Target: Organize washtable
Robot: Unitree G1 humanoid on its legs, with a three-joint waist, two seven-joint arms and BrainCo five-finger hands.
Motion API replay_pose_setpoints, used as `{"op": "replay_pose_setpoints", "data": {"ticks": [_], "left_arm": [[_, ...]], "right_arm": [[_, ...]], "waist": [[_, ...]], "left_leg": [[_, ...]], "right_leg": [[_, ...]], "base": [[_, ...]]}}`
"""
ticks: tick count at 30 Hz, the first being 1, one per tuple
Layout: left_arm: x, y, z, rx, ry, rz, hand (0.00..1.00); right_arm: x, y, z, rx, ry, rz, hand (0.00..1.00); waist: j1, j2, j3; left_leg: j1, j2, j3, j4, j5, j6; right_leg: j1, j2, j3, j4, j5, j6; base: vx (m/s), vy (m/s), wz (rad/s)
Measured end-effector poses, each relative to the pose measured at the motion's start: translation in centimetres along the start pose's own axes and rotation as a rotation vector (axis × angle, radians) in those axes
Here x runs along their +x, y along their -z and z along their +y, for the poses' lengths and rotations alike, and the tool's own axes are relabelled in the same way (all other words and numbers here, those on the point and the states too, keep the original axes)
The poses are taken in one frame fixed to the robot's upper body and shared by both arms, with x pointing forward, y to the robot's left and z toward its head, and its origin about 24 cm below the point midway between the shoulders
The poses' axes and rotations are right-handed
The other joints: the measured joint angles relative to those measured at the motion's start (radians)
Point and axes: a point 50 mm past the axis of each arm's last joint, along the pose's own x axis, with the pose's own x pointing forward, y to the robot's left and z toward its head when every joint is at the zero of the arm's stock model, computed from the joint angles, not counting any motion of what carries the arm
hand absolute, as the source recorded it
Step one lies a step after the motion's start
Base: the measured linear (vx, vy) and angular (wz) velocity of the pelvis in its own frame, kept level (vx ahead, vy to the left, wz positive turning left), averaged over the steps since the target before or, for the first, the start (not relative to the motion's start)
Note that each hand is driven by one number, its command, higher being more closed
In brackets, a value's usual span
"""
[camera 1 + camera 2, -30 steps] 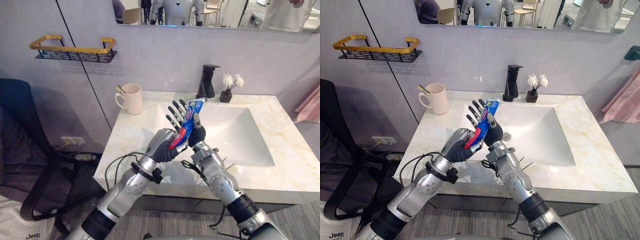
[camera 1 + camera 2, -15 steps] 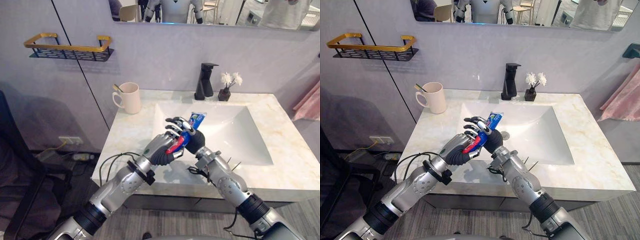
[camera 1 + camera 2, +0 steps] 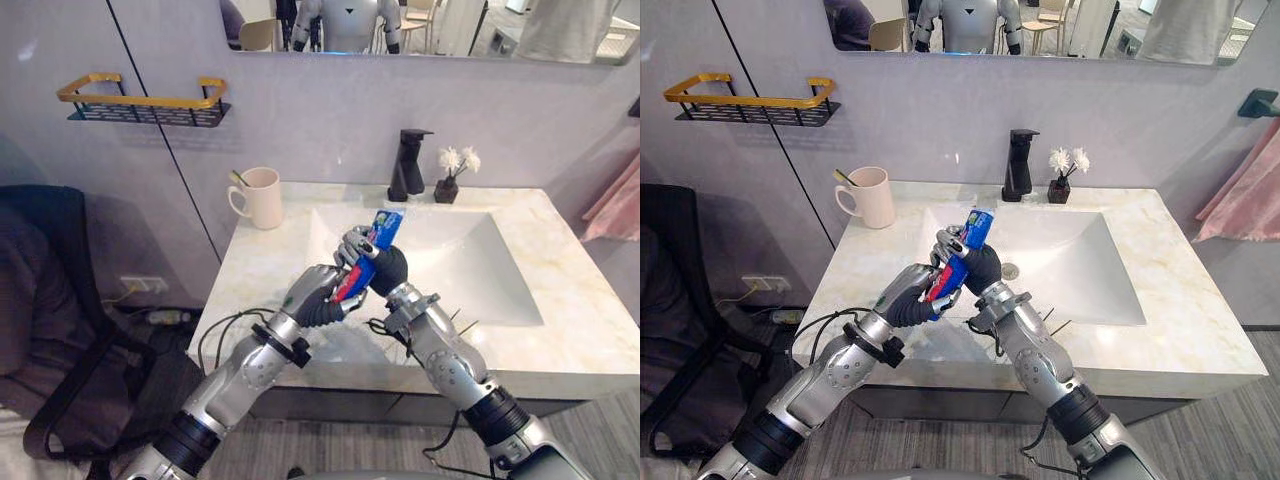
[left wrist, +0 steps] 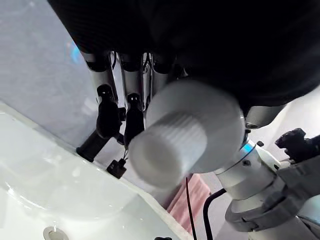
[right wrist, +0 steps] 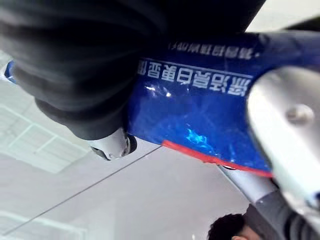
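Toothpaste tube (image 3: 377, 240) was held tilted over the sink (image 3: 480, 265) at its left edge, left hand (image 3: 314, 296) curled round its red lower end, right hand (image 3: 387, 268) wrapped round its blue middle.

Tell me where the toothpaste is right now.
In the left eye view, the toothpaste is held up between both hands, left hand at its lower end, right hand higher, above the front left corner of the sink.

Silver-grey jointed arms (image 3: 247, 375), dark ribbed wrist covers (image 3: 388, 268), silver dark-tipped fingers (image 4: 131, 82)
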Motion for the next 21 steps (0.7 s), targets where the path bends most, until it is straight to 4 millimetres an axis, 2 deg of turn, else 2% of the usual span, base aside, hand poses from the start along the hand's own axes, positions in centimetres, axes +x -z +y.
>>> {"op": "replay_pose_setpoints", "data": {"ticks": [3,6,8,9,12,17,19,21], "left_arm": [[0.0,-0.4,1.0,-0.026,-0.098,0.01,0.0],[-1.1,0.3,3.2,-0.046,-0.279,0.087,0.0],[-3.0,2.3,6.3,-0.021,-0.473,0.205,0.0],[-3.5,2.7,7.0,-0.014,-0.518,0.233,0.0],[-7.0,4.3,9.1,-0.06,-0.727,0.368,0.0],[-11.8,6.4,9.5,-0.226,-0.953,0.552,0.0],[-15.3,8.3,8.6,-0.287,-1.043,0.716,0.0],[-17.4,9.3,7.5,-0.336,-1.084,0.827,0.0]], "right_arm": [[0.2,-0.8,-0.1,0.005,0.025,-0.056,1.0],[0.1,-3.2,-1.0,-0.026,0.082,-0.173,1.0],[-0.7,-6.4,-2.5,-0.067,0.163,-0.327,1.0],[-1.0,-7.1,-2.8,-0.077,0.182,-0.362,1.0],[-2.8,-10.0,-3.6,-0.157,0.257,-0.501,1.0],[-4.2,-10.7,-4.5,-0.279,0.357,-0.519,1.0],[-4.6,-10.8,-4.7,-0.326,0.395,-0.51,1.0],[-4.9,-11.0,-5.0,-0.358,0.421,-0.514,1.0]], "waist": [[-0.001,0.001,0.001],[0.006,0.006,0.004],[0.014,0.013,0.008],[0.014,0.014,0.008],[0.021,0.014,0.008],[0.026,0.013,0.009],[0.036,0.012,0.01],[0.046,0.01,0.011]], "left_leg": [[0.001,-0.001,-0.014,0.0,0.001,0.0],[0.002,-0.001,-0.019,0.0,0.001,0.0],[0.001,-0.001,-0.027,0.0,0.001,-0.001],[0.0,-0.002,-0.031,-0.001,0.001,-0.001],[-0.005,0.001,-0.04,-0.001,0.002,-0.002],[-0.011,0.001,-0.063,-0.002,0.002,-0.003],[-0.016,0.002,-0.067,-0.003,0.002,-0.004],[-0.017,0.001,-0.069,-0.004,0.002,-0.004]], "right_leg": [[0.01,-0.001,-0.016,-0.002,-0.004,0.002],[0.013,-0.001,-0.021,-0.002,-0.007,0.001],[0.017,-0.002,-0.032,-0.003,-0.009,0.001],[0.017,-0.002,-0.036,-0.003,-0.011,0.001],[0.02,-0.001,-0.046,-0.008,-0.014,-0.001],[0.031,-0.002,-0.072,-0.021,-0.015,-0.001],[0.029,-0.002,-0.077,-0.022,-0.016,-0.001],[0.029,-0.002,-0.08,-0.022,-0.017,-0.001]], "base": [[-0.01,-0.021,0.14],[0.0,-0.021,0.06],[-0.01,-0.024,0.11],[0.0,-0.025,0.17],[0.02,-0.03,0.09],[0.01,-0.028,0.13],[-0.01,-0.027,0.07],[-0.01,-0.02,0.06]]}}
